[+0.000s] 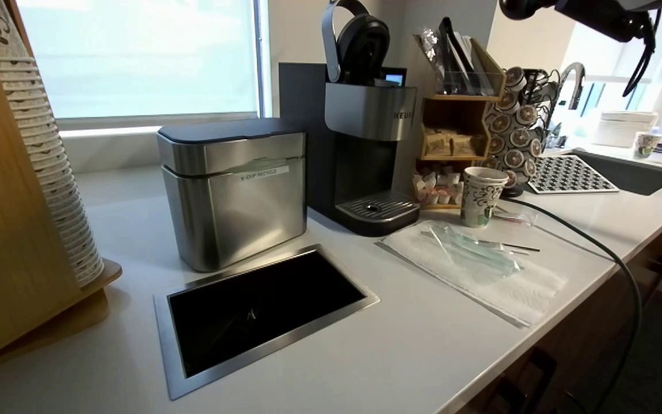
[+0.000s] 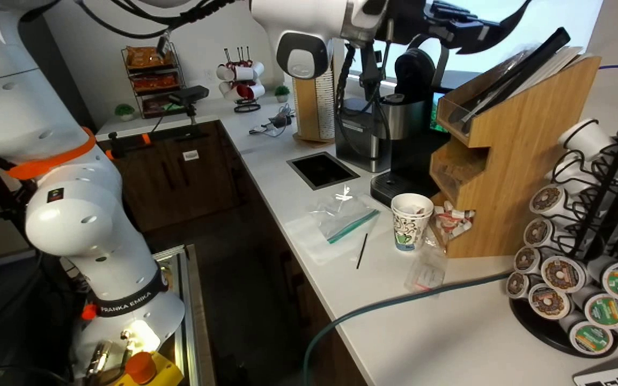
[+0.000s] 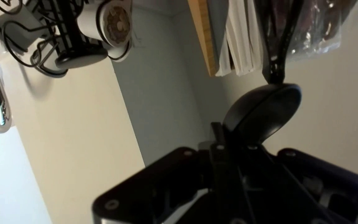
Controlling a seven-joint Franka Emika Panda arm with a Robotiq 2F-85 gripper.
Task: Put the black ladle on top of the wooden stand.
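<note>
Ladle (image 3: 264, 110) juts bowl-first from the pincer (image 3: 236, 141) gripping it, held high, we judge, to clear the filled wooden stand (image 2: 523, 177) near the back edge of the surface (image 2: 448, 332).

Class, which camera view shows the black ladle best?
The wrist view: the black ladle juts from the claw, its bowl's opening large and clear, handle hidden. In an exterior view the ladle is only a dark curved outline; in an exterior view, whether a dark rounded shape at the top edge is the ladle, I cannot tell.
</note>
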